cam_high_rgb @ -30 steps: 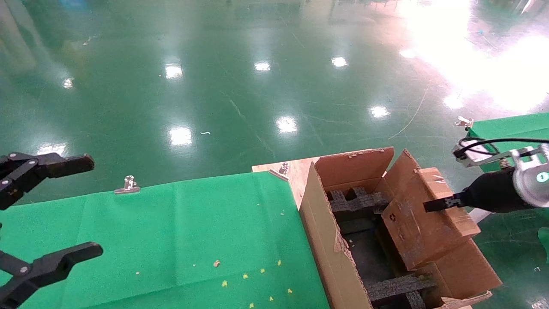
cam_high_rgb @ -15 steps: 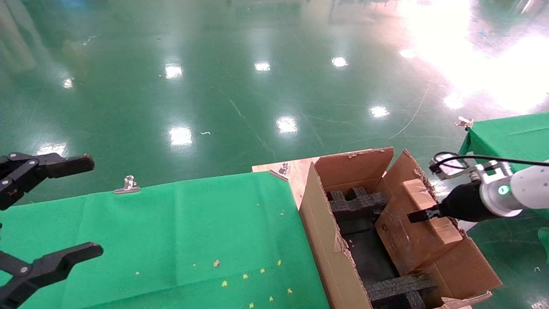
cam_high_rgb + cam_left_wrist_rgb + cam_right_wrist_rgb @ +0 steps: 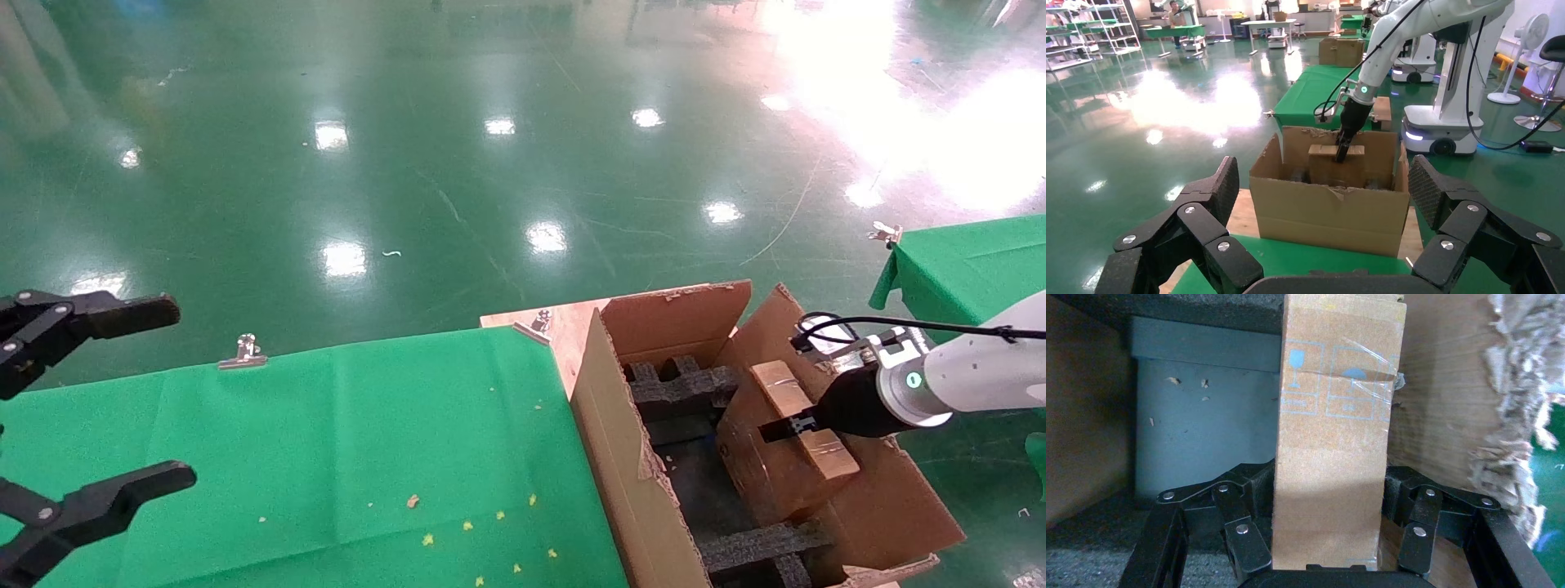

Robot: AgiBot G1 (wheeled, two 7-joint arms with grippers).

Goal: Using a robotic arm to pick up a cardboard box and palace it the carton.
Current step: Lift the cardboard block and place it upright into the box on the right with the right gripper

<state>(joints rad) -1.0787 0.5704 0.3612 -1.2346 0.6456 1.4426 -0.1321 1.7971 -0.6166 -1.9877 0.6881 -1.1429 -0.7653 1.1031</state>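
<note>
The cardboard box [image 3: 784, 445] has gone down. A second ago it hung higher, up by the flaps of the carton [image 3: 629, 457]. Now it sits lower, down inside the carton, on the side near the carton's right wall. It leans a bit, and its top end is already below the rim.

The right gripper [image 3: 797, 426] is clamped on the box. In the right wrist view its black fingers [image 3: 1242, 523] press on both broad sides of the box [image 3: 1333, 447], with the taped end pointing away. The white robotic arm [image 3: 972, 377] has come in lower and closer to the carton's middle than it was.

So the box is nearly home. I think the next thing is to lower it the last bit and then let go. I cannot tell if the box already touches the floor of the carton or the black foam [image 3: 678, 384], because the box hides that spot. If it is let go too high, it may tip against the right wall.

The carton stands at the right edge of the table with the green cloth [image 3: 327, 441]. The left gripper [image 3: 73, 408] waits over the table's left edge. Its fingers are wide apart and it holds nothing. It has not moved. Some small crumbs [image 3: 490, 523] lie on the cloth near the front edge.
</note>
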